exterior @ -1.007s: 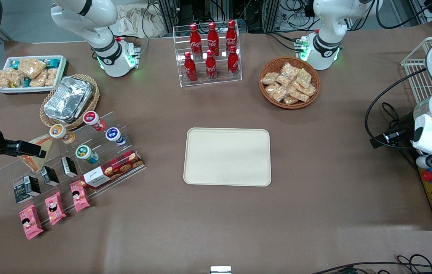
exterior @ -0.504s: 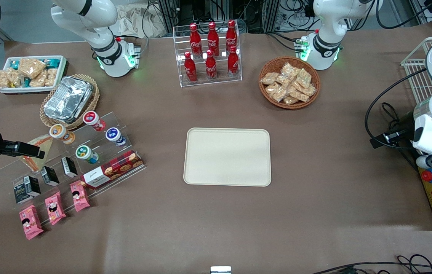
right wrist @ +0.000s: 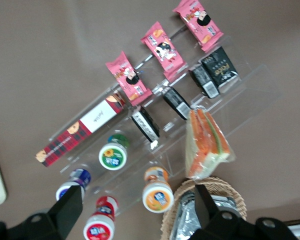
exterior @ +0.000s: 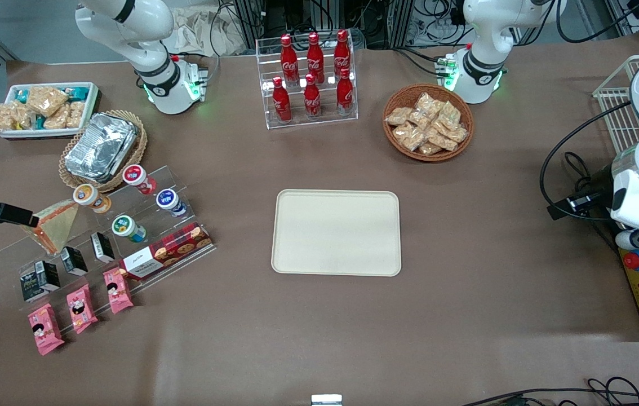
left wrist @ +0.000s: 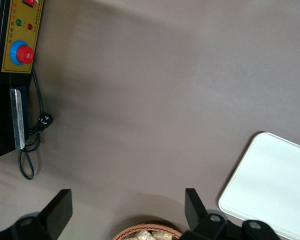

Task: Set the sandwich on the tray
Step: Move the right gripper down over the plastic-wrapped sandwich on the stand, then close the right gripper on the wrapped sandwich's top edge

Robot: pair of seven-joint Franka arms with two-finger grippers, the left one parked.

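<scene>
Pink packets: three in a row at the near foot of the clear stepped stand, at the working arm's end of the table.
Black cartons: on the stand's step above the pink packets, beside a long red plaid cookie box.
Sandwich: wrapped wedge standing on the stand, above the black cartons and beside the orange-lidded cup; its orange, green and pale filling edge shows in the wrist view. Not on the tray.
Gripper: above the stand, apart from the sandwich; jaws spread wide with nothing between them. In the front view only a dark fingertip reaches in from the edge, just beside the sandwich's corner.
Tray: cream, bare, mid-table, well apart from the sandwich.
Foil containers: stacked in a wicker basket, farther from the front camera than the stand.
White bin: holds snack packets, farther still.
Cola bottles: six in a clear rack, farthest.
</scene>
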